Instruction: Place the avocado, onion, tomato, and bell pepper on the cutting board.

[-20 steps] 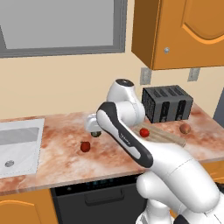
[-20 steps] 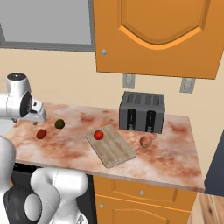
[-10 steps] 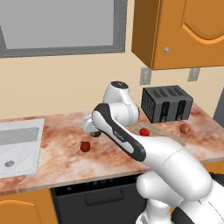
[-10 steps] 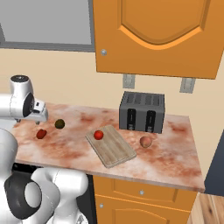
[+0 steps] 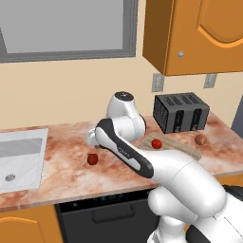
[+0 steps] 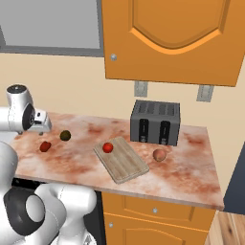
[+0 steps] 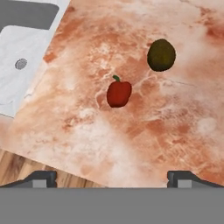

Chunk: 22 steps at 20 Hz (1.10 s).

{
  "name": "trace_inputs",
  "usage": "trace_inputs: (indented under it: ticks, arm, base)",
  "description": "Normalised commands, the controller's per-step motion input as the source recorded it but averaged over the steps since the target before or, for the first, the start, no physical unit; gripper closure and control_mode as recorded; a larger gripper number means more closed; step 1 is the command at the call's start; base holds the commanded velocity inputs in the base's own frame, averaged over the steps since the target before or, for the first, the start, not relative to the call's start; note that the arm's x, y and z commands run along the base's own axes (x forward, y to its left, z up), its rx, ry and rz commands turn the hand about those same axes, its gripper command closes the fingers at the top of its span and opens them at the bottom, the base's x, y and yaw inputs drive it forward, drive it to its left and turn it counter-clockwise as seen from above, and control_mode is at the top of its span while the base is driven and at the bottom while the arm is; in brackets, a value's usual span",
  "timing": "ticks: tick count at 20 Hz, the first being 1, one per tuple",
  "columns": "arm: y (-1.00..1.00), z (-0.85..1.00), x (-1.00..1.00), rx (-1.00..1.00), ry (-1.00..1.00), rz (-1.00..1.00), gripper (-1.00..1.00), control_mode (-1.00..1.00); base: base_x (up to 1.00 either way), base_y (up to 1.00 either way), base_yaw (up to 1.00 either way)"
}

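Marble counter [image 6: 182, 167], orange cabinets [image 6: 172, 38], grey window [image 5: 61, 26].

Table layout, right base view.
Tomato [image 6: 108, 147] on the cutting board [image 6: 121, 160]; onion [image 6: 159, 154] right of it, before the toaster [image 6: 155, 123]; avocado [image 6: 65, 135] and bell pepper [image 6: 45, 146] left; sink [image 5: 19, 156] beyond.

Counter [image 6: 191, 167] between sink [image 5: 19, 152] and cutting board [image 6: 122, 160]: mostly bare marble. Two small obstacles there, bell pepper [image 7: 118, 93] and avocado [image 7: 161, 55], near each other but apart, open surface all around both. Gripper [image 7: 112, 177] above this patch, jaws wide, nothing between them. Board: tomato [image 6: 108, 147] at its far left corner, remainder free. Toaster [image 6: 155, 122] blocks the far side behind the board. Onion [image 6: 159, 154] right of the board, with bare counter beyond it.
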Motion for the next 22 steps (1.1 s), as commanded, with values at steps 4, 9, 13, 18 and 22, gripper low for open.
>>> trace_inputs:
  ticks: [4, 9, 13, 18, 22]
  arm:
    - [0.0, -0.17, 0.09, 0.0, -0.05, 0.02, -1.0, -1.0]
    - [0.0, -0.04, 0.24, 0.0, 0.0, 0.0, -1.0, -1.0]
    - [0.0, -0.05, 0.21, 0.0, 0.0, 0.0, -1.0, -1.0]
    - [0.02, -0.12, 0.19, 0.0, 0.0, 0.0, -1.0, -1.0]
    - [0.06, -0.19, 0.15, 0.0, 0.0, 0.0, -1.0, -1.0]
  base:
    - [0.0, 0.0, 0.0]
    - [0.0, 0.0, 0.0]
    - [0.0, 0.0, 0.0]
    - [0.0, 0.0, 0.0]
    - [0.0, 0.0, 0.0]
